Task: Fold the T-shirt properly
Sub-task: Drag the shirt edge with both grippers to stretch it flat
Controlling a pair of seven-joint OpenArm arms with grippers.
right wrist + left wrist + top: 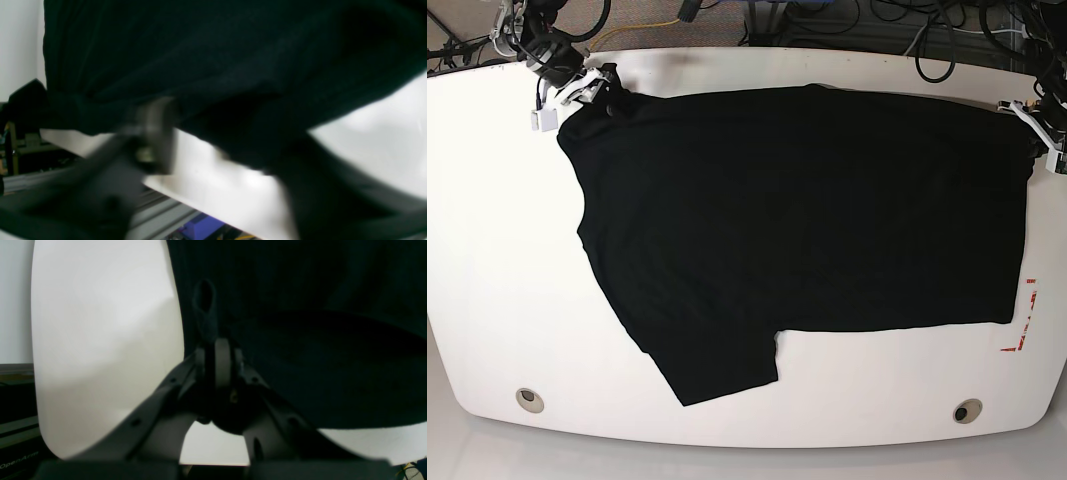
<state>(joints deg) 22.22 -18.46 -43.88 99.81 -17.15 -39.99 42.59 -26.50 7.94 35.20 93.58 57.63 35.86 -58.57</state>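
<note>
The black T-shirt (pixel 807 220) lies spread flat on the white table (pixel 487 250), one sleeve pointing toward the front edge. At its far right corner in the base view, my left gripper (pixel 1039 125) is shut on a pinch of the fabric. The left wrist view shows that fold (pixel 205 316) rising from between the closed fingertips of the left gripper (pixel 213 346). My right gripper (pixel 597 92) is at the shirt's far left corner. In the blurred right wrist view the right gripper (pixel 223 140) has its fingers apart, with the T-shirt (pixel 200 50) draped between and over them.
Cables (pixel 927 40) crowd the floor behind the table's far edge. Red marks (pixel 1025 320) sit by the right edge. Two round holes (pixel 527 399) (pixel 967 410) lie near the front edge. A purple object (pixel 200 226) shows below the table edge.
</note>
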